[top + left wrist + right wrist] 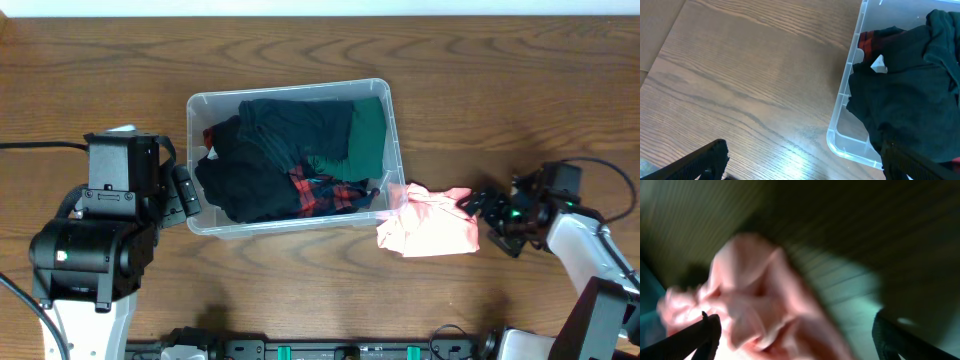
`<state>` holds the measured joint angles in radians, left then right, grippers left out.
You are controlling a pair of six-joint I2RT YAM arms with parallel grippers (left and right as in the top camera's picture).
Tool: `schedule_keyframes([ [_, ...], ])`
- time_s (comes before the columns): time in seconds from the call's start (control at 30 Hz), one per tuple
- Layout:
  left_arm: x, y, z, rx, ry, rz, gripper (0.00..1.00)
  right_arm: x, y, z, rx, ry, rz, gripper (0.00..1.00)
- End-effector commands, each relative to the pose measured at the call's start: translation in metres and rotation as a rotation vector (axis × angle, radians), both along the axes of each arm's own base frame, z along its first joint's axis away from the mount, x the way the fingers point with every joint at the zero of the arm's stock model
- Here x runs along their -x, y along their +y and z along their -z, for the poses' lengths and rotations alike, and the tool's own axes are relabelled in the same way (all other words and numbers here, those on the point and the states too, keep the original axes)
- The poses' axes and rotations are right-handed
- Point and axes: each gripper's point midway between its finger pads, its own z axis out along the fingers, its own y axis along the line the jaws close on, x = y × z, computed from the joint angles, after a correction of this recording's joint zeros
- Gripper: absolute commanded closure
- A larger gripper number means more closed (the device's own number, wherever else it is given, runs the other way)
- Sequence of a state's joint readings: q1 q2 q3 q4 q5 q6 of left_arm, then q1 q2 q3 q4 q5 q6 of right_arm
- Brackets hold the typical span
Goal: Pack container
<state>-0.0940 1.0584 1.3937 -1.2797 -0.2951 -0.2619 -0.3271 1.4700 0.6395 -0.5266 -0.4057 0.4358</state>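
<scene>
The clear container [300, 92] stands mid-table, filled with a black garment [250, 185], a green one [368, 135] and red plaid cloth [325, 192]. A crumpled pink garment [430, 225] lies on the table against the container's right front corner. My right gripper [485, 218] is open at the pink garment's right edge. In the blurred right wrist view the pink garment [755, 295] lies low between the spread jaws of that gripper [795, 330]. My left gripper [190, 195] is open beside the container's left wall. The left wrist view shows that gripper [802, 150] wide over bare wood and the container's corner [842, 105].
The table is brown wood grain [500, 80]. Both arm bases stand at the near edge, the left one [90, 260] bulky and close to the container. A black cable [30, 147] runs off the left side.
</scene>
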Motion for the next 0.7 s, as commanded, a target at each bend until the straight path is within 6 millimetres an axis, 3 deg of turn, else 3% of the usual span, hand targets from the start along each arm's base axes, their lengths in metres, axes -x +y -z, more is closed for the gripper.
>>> schedule_keyframes([
  [0.0,0.001,0.003,-0.001,-0.008,-0.003,-0.015,0.02,0.046,-0.041,0.038,0.146,0.206,0.149,0.02],
  [0.1,0.001,0.003,-0.001,-0.008,-0.003,-0.015,0.02,0.045,-0.040,0.036,0.103,0.178,0.130,0.04],
  [0.23,0.001,0.003,-0.001,-0.008,-0.003,-0.015,0.02,0.033,-0.007,0.028,-0.017,0.084,-0.027,0.04],
  [0.47,0.001,0.003,-0.001,-0.008,-0.003,-0.015,0.02,0.039,0.040,0.028,-0.068,0.073,-0.216,0.05],
  [0.6,0.001,0.003,-0.001,-0.008,-0.003,-0.015,0.02,0.044,0.057,0.031,-0.096,0.069,-0.263,0.17],
  [0.67,0.001,0.003,-0.001,-0.008,-0.003,-0.015,0.02,0.047,0.058,0.033,-0.099,0.079,-0.255,0.36],
])
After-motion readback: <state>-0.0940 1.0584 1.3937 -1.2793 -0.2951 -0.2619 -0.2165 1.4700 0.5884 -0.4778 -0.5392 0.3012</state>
